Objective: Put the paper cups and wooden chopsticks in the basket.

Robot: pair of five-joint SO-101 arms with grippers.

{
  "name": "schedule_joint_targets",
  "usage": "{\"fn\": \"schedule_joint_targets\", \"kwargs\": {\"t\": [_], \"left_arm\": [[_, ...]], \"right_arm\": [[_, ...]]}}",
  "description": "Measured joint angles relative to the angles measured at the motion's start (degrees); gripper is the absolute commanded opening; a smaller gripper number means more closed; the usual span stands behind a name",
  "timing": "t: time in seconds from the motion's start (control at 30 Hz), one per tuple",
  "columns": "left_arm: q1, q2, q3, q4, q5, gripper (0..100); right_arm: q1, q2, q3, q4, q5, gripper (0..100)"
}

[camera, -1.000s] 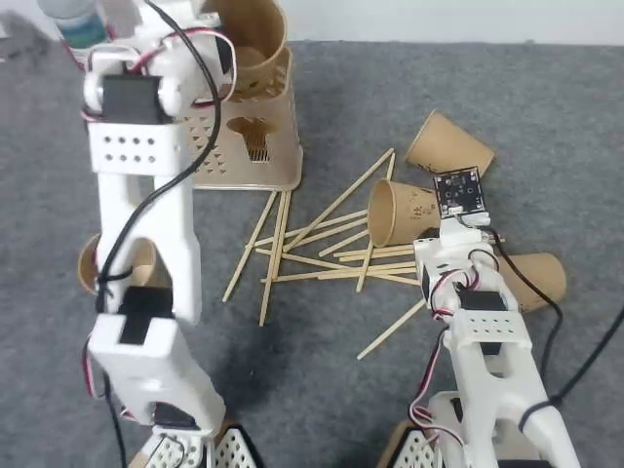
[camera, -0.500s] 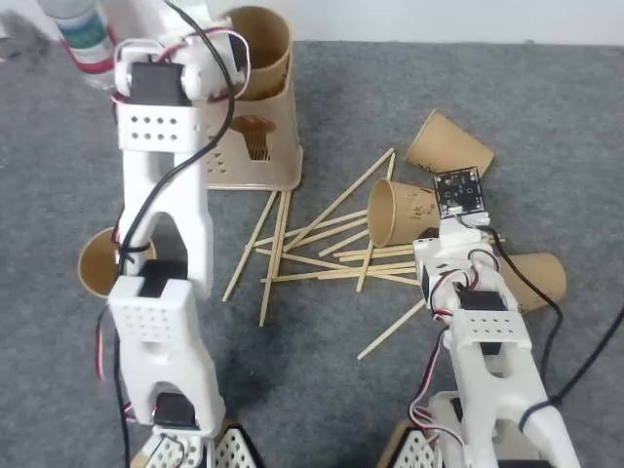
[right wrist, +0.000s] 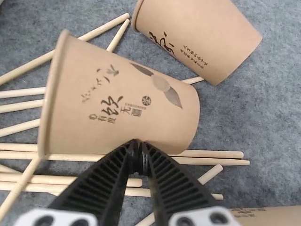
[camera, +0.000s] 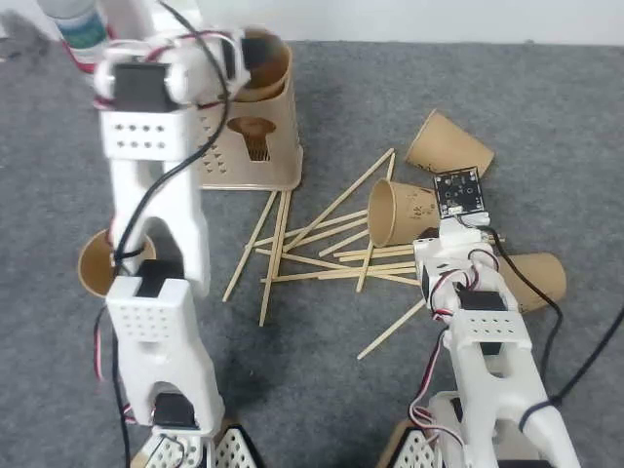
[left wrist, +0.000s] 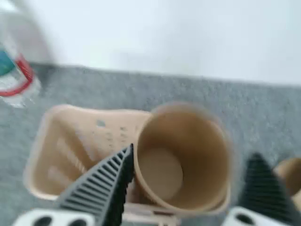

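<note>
High view: left arm (camera: 151, 195) is moving over the basket (camera: 275, 156) at the far left of the counter (camera: 556, 107), with a cup (camera: 255, 60) standing mouth-up inside. A loose cup (camera: 93, 265) lies beside that arm. Chopsticks (camera: 322, 244) are scattered mid-counter. Mid cup (camera: 400, 210), far cup (camera: 448, 146) and side cup (camera: 538, 278) lie on their sides around the right arm (camera: 478, 322). Left wrist view: left gripper (left wrist: 193, 155) is wide open and holds nothing. It straddles the cup (left wrist: 181, 155) in the basket (left wrist: 66, 141), one jaw near the rim and the other clear of it; a bottle (left wrist: 14, 80) stands beyond. The drop looks done, so I'd lift straight up before swinging, otherwise a jaw can hook the rim and tip the cup (the basket probably slides easily too). Right wrist view: right gripper (right wrist: 138, 151) is fully closed and empty, with its tip at the mid cup (right wrist: 117, 108) wall. The far cup (right wrist: 197, 37) is just behind it, and chopsticks (right wrist: 211, 155) lie under and beside it. For that pick, open wide first and take the rim with one jaw inside the mouth; squeezing the wall likely crushes or rolls the cup.
</note>
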Motion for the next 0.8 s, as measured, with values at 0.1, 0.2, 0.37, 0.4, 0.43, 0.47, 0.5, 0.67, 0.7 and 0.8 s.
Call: {"fn": "schedule_joint_targets", "kwargs": {"t": [0.1,0.2,0.37,0.4,0.43,0.47,0.5,0.67,0.7,0.8], "left_arm": [[-2.3,0.0,-2.7,0.0,-0.5,39],[-5.1,0.3,-3.3,0.0,-0.6,39],[-10.2,0.5,-0.9,-1.1,-0.6,39],[-11.6,0.5,0.2,-1.6,-0.6,39],[-13.1,0.5,1.4,-2.3,-0.6,39],[-14.4,0.5,2.8,-3.1,-0.6,39],[-15.6,0.5,4.1,-3.8,-1.0,39],[-16.4,0.6,9.3,-5.4,-5.9,39],[-16.4,0.6,9.8,-5.7,-6.6,39],[-16.4,0.6,11.3,-7.3,-8.3,39]], "right_arm": [[0.1,0.0,0.0,0.0,0.0,0.9],[0.0,0.0,0.0,0.0,0.0,0.9],[0.1,0.0,0.0,0.0,0.0,0.9],[0.1,0.0,0.0,0.0,0.0,0.9],[0.0,0.0,0.0,0.0,0.0,0.9],[0.0,0.0,0.0,0.0,0.0,0.9],[0.0,0.0,0.0,0.0,0.0,0.9],[0.0,0.0,0.0,0.0,0.0,0.9],[0.0,0.0,0.0,0.0,0.0,0.9],[0.2,0.0,0.0,0.0,0.0,0.9]]}}
